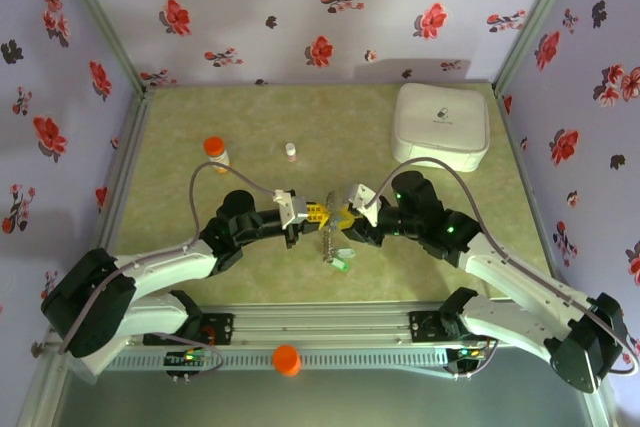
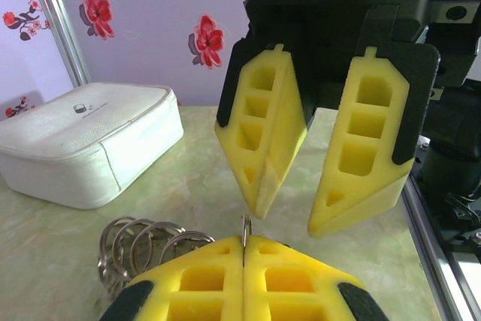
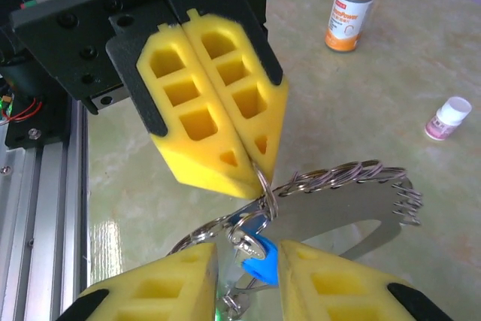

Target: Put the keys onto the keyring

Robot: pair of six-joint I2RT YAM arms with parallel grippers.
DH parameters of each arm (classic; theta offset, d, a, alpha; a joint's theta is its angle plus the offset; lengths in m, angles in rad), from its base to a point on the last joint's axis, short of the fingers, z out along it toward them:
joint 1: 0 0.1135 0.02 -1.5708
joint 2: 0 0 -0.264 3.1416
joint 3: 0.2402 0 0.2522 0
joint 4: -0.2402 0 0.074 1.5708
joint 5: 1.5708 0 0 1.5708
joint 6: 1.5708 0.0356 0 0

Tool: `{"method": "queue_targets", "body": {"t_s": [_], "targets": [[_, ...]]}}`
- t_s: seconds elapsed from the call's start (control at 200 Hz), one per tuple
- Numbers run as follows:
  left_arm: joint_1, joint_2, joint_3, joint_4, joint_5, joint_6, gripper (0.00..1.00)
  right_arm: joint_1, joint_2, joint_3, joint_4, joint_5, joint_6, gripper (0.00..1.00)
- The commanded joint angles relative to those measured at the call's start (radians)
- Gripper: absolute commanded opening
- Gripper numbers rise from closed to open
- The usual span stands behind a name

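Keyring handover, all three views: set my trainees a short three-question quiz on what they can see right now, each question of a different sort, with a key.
1. True or false: the left pincer is shut on the wire of the keyring.
2. The key hanging between the fingers of the right pincer has a head that is: A red, B blue, C white.
3. Fill in: the bottle standing beyond the left pincer has an ____ cap.

Key: 1 true; 2 B; 3 orange.
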Motion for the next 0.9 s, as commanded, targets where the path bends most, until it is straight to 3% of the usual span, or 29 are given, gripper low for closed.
{"method": "queue_targets", "body": {"t_s": [0.0,0.535,0.665,0.77,0.84,0.895], "targets": [[-0.004,-0.012,0.007,0.070,0.026,-0.006,0.00,0.004,0.006,-0.022,0.086,-0.007,0.016,0.26],[-0.003,0.006,0.009,0.104,0.059,-0.028,0.00,0.009,0.048,-0.030,0.156,-0.024,0.031,0.15],[-0.003,0.007,0.007,0.112,0.060,-0.032,0.00,0.008,0.060,-0.025,0.156,-0.038,0.030,0.10],[-0.003,0.005,0.003,0.111,0.059,-0.031,0.00,0.009,0.053,-0.018,0.150,-0.039,0.012,0.00],[-0.004,0.002,0.004,0.087,0.043,-0.016,0.00,0.009,0.045,-0.002,0.123,-0.033,-0.009,0.00],[-0.004,-0.005,0.014,0.028,0.009,0.008,0.20,0.009,0.037,0.012,0.092,-0.022,-0.032,0.00]]}}
